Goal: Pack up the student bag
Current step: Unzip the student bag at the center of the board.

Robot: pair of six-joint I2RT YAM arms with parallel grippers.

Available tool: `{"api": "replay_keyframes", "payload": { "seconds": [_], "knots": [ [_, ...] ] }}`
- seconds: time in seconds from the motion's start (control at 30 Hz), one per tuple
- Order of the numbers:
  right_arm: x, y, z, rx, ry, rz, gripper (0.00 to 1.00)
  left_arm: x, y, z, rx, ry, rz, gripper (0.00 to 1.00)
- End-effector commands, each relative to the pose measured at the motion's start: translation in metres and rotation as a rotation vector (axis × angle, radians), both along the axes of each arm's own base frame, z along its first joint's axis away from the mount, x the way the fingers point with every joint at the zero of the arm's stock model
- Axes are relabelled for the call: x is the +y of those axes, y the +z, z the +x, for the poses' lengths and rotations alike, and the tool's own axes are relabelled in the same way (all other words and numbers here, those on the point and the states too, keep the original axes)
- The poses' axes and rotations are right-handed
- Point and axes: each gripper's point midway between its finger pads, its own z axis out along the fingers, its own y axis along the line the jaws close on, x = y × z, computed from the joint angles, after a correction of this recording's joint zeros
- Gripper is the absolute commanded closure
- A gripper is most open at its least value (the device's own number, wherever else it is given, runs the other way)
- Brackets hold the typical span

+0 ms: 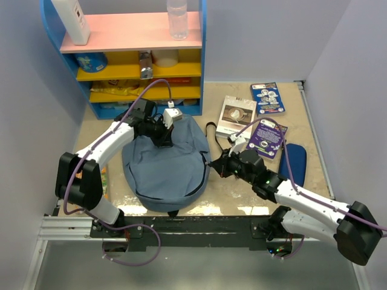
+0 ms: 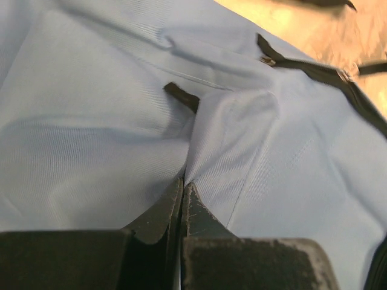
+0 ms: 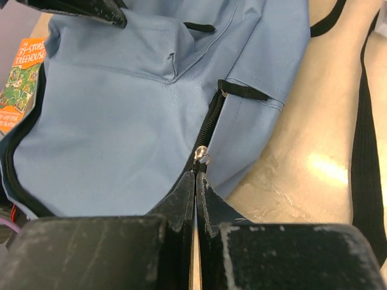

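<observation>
Right wrist view: black right gripper [image 3: 196, 175], fingers pressed together, pinching what looks like the tab of the small silver zipper pull [image 3: 201, 156], right at the near end of the black zipper track [image 3: 211, 118]
Left wrist view: black left gripper [image 2: 183, 184], tips clamped tight on a raised fold of blue cloth, no zip hardware in the bite
Bag spot: soft slate-blue fabric backpack [image 1: 166, 166], lying flat on the beige table [image 1: 242, 196] between the two arms, just in front of the blue-and-yellow shelf unit [image 1: 130, 66]
Handling guess: floppy and light, likely to bunch and drag rather than hold shape
Where to grab: one pinch anchoring cloth, the other on the pull itself, not on bare fabric beside the zip
Slip risk: tiny tab, probably easy to lose if tugged off-line from the track
Right wrist bonus: orange paperback book [image 3: 21, 78] beside the bag's edge, only a sliver from above
Top view bonus: pale booklet [image 1: 236, 115] and dark-blue oblong pencil case [image 1: 294, 163] off to the right, both outside the bag
Unknown: how far the zip is open, honestly can't tell
</observation>
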Motion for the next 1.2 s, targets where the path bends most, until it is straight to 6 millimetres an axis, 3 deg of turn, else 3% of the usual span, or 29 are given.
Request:
{"api": "replay_keyframes", "payload": {
  "seconds": [0.0, 0.2, 0.27, 0.3, 0.4, 0.53, 0.57, 0.7, 0.73, 0.77, 0.97, 1.17],
  "knots": [
    [-0.010, 0.000, -0.001, 0.025, -0.063, 0.021, 1.00, 0.000, 0.009, 0.035, -0.051, 0.138, -0.034, 1.00],
    [-0.014, -0.016, -0.005, 0.078, -0.085, 0.000, 1.00, -0.006, 0.001, 0.025, -0.014, 0.111, -0.059, 1.00],
    [-0.016, -0.018, 0.001, 0.085, -0.120, -0.005, 1.00, -0.011, 0.002, 0.016, 0.010, 0.071, -0.072, 0.85],
    [-0.017, -0.019, 0.004, 0.087, -0.134, -0.015, 1.00, -0.012, 0.004, 0.014, 0.014, 0.061, -0.076, 0.70],
    [-0.019, -0.022, 0.013, 0.105, -0.182, -0.060, 1.00, -0.014, 0.019, 0.008, -0.006, 0.003, -0.085, 0.51],
    [-0.020, -0.026, 0.019, 0.129, -0.217, -0.087, 1.00, -0.015, 0.049, 0.003, -0.119, -0.098, -0.105, 0.31],
    [-0.020, -0.026, 0.020, 0.132, -0.220, -0.088, 1.00, -0.019, 0.062, 0.002, -0.184, -0.171, -0.126, 0.26],
    [-0.021, -0.024, 0.019, 0.136, -0.235, -0.066, 1.00, -0.033, 0.083, -0.003, -0.409, -0.405, -0.165, 0.10],
    [-0.022, -0.024, 0.019, 0.136, -0.238, -0.060, 1.00, -0.037, 0.078, -0.014, -0.410, -0.487, -0.163, 0.05],
    [-0.022, -0.021, 0.019, 0.132, -0.239, -0.051, 1.00, -0.046, 0.075, -0.009, -0.486, -0.618, -0.171, 0.00],
    [-0.025, -0.014, 0.019, 0.136, -0.275, -0.020, 1.00, -0.085, 0.027, -0.003, -0.514, -0.847, -0.120, 0.00],
    [-0.024, -0.009, 0.018, 0.143, -0.279, 0.013, 1.00, -0.114, -0.001, 0.001, -0.510, -0.990, -0.103, 0.00]
  ]
}}
